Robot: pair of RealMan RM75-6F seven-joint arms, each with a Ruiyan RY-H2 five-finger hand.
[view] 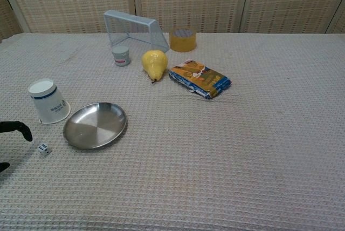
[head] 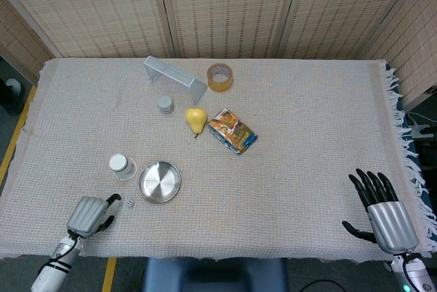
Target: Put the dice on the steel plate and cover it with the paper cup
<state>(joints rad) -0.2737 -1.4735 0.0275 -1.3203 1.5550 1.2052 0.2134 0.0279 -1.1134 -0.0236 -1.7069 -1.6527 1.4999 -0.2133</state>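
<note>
A small white dice lies on the cloth just left of the steel plate. The paper cup stands upside down beside the plate's far-left rim. My left hand hovers a little left of the dice, fingers curved and apart, holding nothing; only its black fingertips show at the left edge of the chest view. My right hand hovers open at the table's near right corner, far from everything.
Further back stand a yellow pear, a snack packet, a small grey jar, a tape roll and a wire rack. The table's fringed edge runs along the right.
</note>
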